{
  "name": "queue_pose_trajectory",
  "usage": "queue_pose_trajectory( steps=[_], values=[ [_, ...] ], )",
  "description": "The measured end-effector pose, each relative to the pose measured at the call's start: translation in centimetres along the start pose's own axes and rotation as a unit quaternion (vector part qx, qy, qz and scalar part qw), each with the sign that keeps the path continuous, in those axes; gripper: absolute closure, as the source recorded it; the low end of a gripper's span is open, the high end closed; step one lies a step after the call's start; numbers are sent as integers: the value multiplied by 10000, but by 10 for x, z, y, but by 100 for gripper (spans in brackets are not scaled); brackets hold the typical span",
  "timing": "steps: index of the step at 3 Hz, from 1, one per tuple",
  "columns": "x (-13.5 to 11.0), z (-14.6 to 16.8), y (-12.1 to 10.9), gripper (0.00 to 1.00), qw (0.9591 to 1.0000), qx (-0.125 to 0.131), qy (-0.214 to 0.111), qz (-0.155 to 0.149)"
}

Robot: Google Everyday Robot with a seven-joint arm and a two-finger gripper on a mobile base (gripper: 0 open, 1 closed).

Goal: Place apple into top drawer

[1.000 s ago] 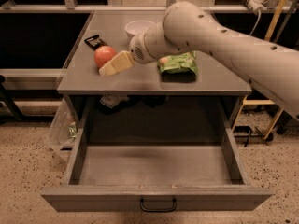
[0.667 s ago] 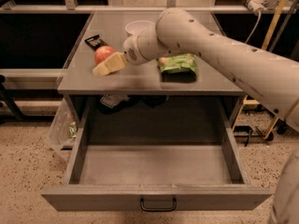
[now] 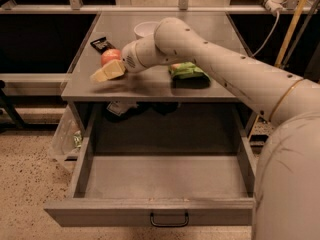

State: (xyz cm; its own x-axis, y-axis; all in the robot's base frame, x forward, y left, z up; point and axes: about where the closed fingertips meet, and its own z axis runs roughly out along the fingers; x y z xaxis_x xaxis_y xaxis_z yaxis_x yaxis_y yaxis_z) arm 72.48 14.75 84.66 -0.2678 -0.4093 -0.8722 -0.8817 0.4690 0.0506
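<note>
The apple [image 3: 110, 55], orange-red and round, sits on the grey tabletop [image 3: 150, 86] at its left side. My gripper [image 3: 107, 71] hangs just in front of the apple and slightly below it, touching or nearly touching it, with the pale arm reaching in from the right. The top drawer [image 3: 150, 211] stands pulled out wide below the tabletop. Its flat grey front panel carries a small black handle [image 3: 169, 220]. Nothing lies inside the drawer.
A white bowl [image 3: 146, 29] stands at the back of the tabletop, a black packet [image 3: 102, 44] behind the apple, a green bag [image 3: 186, 71] to the right. A clear plastic bag [image 3: 65, 134] hangs at the left of the cabinet. Speckled floor lies in front.
My arm has swung left across the tabletop. The gripper has gone from beside the apple to just in front of it. The apple and the drawer have not moved.
</note>
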Motion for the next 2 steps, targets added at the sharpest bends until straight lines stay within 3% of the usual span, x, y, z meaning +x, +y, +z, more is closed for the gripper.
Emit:
queue_pose_trajectory(
  steps=[2],
  values=[
    [-5, 28, 3, 41, 9995, -226, -214, 28]
  ],
)
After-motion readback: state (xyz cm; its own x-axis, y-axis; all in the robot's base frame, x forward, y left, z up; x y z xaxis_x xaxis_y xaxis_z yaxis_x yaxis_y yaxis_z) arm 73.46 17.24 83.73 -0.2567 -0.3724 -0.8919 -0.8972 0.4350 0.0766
